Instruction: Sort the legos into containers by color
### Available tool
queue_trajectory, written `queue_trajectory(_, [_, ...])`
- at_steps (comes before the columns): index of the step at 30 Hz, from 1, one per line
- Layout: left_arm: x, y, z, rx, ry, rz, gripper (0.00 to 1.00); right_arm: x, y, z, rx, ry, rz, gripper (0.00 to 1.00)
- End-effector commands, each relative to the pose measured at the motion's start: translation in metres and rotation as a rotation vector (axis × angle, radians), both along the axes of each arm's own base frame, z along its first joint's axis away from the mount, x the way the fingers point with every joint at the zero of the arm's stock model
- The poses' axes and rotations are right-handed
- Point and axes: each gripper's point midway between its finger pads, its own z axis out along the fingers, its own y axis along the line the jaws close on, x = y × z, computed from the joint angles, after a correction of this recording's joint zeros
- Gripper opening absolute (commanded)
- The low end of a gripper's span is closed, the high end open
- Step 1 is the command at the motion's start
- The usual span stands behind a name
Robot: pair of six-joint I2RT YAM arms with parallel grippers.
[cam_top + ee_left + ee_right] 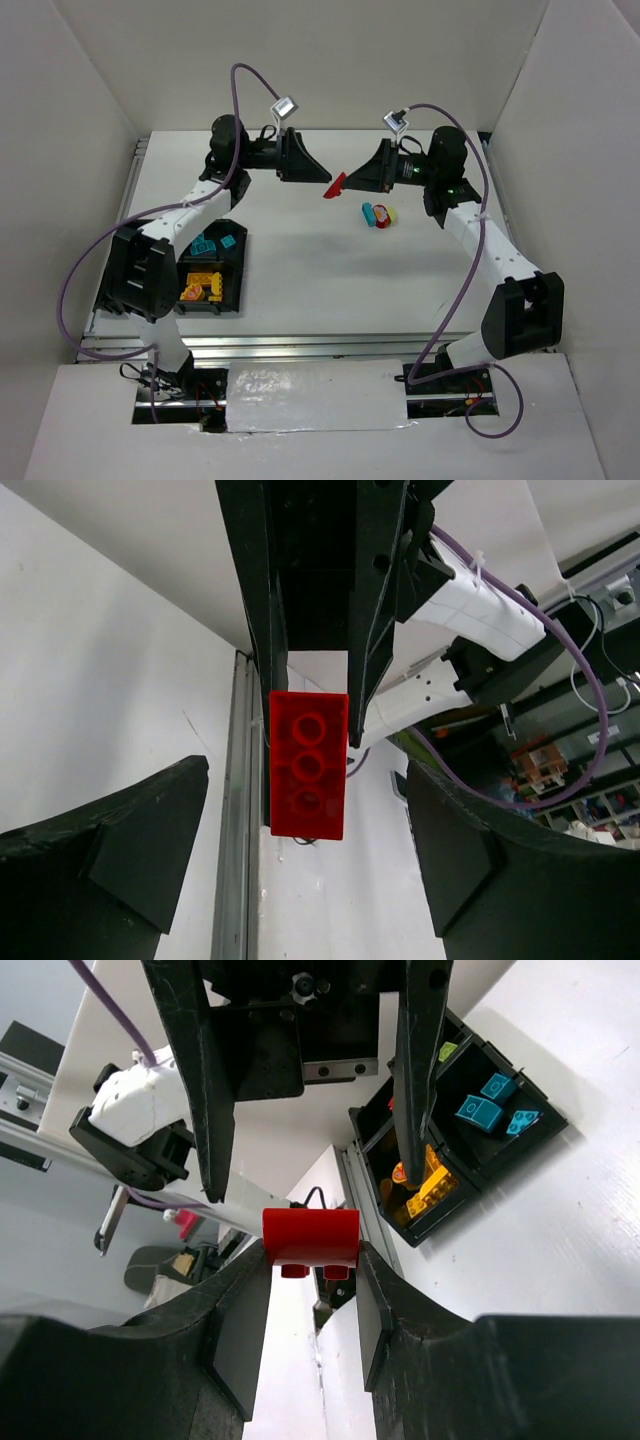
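white worktop (300, 280), black tray (243, 262) over on the left side. left pincer (318, 173) stands wide, touching nothing. right pincer (311, 1260) clamps the red brick (310, 1237) mid-air between them. if right lets go before left bites, it probably drops short of the tray.

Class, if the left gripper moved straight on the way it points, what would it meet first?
The left gripper would likely meet the red brick, pinched in the right gripper, though depth is unclear.
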Motion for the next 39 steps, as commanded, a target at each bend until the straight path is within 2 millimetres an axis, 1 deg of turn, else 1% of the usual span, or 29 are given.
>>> queue_trajectory(1, [-0.023, -0.004, 0.013, -0.047, -0.077, -0.111, 0.92, -0.007, -0.003, 0.016, 0.005, -0.083, -0.007, 0.00])
queue_trajectory(6, [-0.028, -0.018, 0.000, -0.003, -0.087, -0.139, 0.85, -0.003, -0.004, 0.025, 0.014, -0.105, -0.016, 0.00])
queue_trajectory(7, [-0.030, -0.020, -0.006, 0.025, -0.035, -0.145, 0.84, -0.003, -0.004, 0.026, 0.014, -0.108, -0.016, 0.00])
queue_trajectory(9, [-0.031, -0.025, -0.003, 0.031, -0.096, -0.148, 0.83, 0.000, -0.004, 0.025, 0.009, -0.104, -0.021, 0.00])
queue_trajectory(10, [-0.031, -0.026, -0.002, 0.054, -0.063, -0.147, 0.81, 0.001, -0.004, 0.024, 0.009, -0.101, -0.022, 0.00])
queue_trajectory(13, [-0.030, -0.031, -0.002, 0.070, -0.107, -0.148, 0.55, 0.003, -0.004, 0.023, 0.015, -0.093, -0.031, 0.00])
queue_trajectory(14, [-0.030, -0.030, -0.005, 0.083, -0.084, -0.148, 0.32, 0.003, -0.004, 0.023, 0.017, -0.095, -0.028, 0.00])
queue_trajectory(16, [-0.027, -0.031, -0.005, 0.087, -0.091, -0.138, 0.09, 0.003, -0.004, 0.022, 0.016, -0.092, -0.024, 0.00])
queue_trajectory(17, [-0.027, -0.030, -0.009, 0.102, -0.085, -0.132, 0.00, 0.001, -0.004, 0.021, 0.016, -0.091, -0.011, 0.08])
queue_trajectory(18, [-0.022, -0.032, -0.006, 0.108, -0.096, -0.112, 0.00, 0.002, -0.004, 0.021, 0.019, -0.089, -0.010, 0.25])
queue_trajectory(19, [-0.020, -0.032, -0.007, 0.115, -0.102, -0.101, 0.00, 0.002, -0.004, 0.020, 0.022, -0.079, -0.009, 0.57])
queue_trajectory(20, [-0.019, -0.030, -0.014, 0.146, -0.086, -0.088, 0.00, 0.002, -0.004, 0.019, 0.026, -0.070, -0.015, 0.99])
queue_trajectory(21, [-0.010, -0.029, -0.019, 0.179, -0.085, -0.037, 0.00, 0.008, -0.007, 0.017, 0.022, -0.059, -0.052, 1.00])
queue_trajectory(22, [-0.002, -0.024, -0.018, 0.204, -0.095, 0.005, 0.00, 0.013, -0.011, 0.014, 0.013, -0.047, -0.080, 1.00])
queue_trajectory(23, [0.008, -0.018, -0.025, 0.242, -0.128, 0.049, 0.00, 0.016, -0.014, 0.008, -0.010, -0.023, -0.104, 1.00])
queue_trajectory(24, [0.024, -0.006, -0.044, 0.353, -0.071, 0.169, 0.00, 0.028, -0.023, 0.005, -0.027, -0.009, -0.175, 0.99])
queue_trajectory(25, [0.039, 0.013, -0.054, 0.406, -0.047, 0.255, 0.00, 0.035, -0.028, 0.001, -0.046, 0.008, -0.222, 1.00])
queue_trajectory(26, [0.048, 0.027, -0.064, 0.461, -0.037, 0.321, 0.00, 0.041, -0.036, -0.009, -0.087, 0.053, -0.275, 0.99])
queue_trajectory(27, [0.050, 0.048, -0.077, 0.532, 0.018, 0.392, 0.00, 0.047, -0.043, -0.016, -0.116, 0.083, -0.329, 1.00])
queue_trajectory(28, [0.073, 0.084, -0.089, 0.623, 0.039, 0.563, 0.00, 0.062, -0.055, -0.022, -0.153, 0.100, -0.435, 1.00])
queue_trajectory(29, [0.079, 0.105, -0.094, 0.676, 0.067, 0.655, 0.00, 0.062, -0.062, -0.037, -0.204, 0.150, -0.477, 1.00])
queue_trajectory(30, [0.073, 0.133, -0.099, 0.755, 0.126, 0.758, 0.00, 0.064, -0.067, -0.045, -0.233, 0.174, -0.520, 1.00])
queue_trajectory(31, [0.085, 0.186, -0.108, 0.867, 0.190, 1.001, 0.00, 0.070, -0.080, -0.059, -0.282, 0.222, -0.606, 1.00])
queue_trajectory(32, [0.080, 0.214, -0.111, 0.929, 0.245, 1.124, 0.00, 0.069, -0.084, -0.068, -0.304, 0.248, -0.634, 1.00])
queue_trajectory(33, [0.064, 0.243, -0.112, 0.975, 0.306, 1.241, 0.00, 0.069, -0.087, -0.076, -0.323, 0.270, -0.652, 1.00])
queue_trajectory(34, [0.045, 0.290, -0.122, 1.061, 0.431, 1.427, 0.00, 0.068, -0.093, -0.087, -0.349, 0.311, -0.678, 1.00])
queue_trajectory(35, [0.027, 0.310, -0.127, 1.105, 0.500, 1.507, 0.00, 0.068, -0.093, -0.096, -0.363, 0.341, -0.677, 1.00])
queue_trajectory(37, [-0.027, 0.355, -0.141, 1.215, 0.654, 1.697, 0.00, 0.065, -0.091, -0.113, -0.379, 0.402, -0.652, 1.00])
queue_trajectory(39, [-0.069, 0.371, -0.148, 1.269, 0.725, 1.792, 0.00, 0.062, -0.088, -0.120, -0.373, 0.433, -0.629, 1.00])
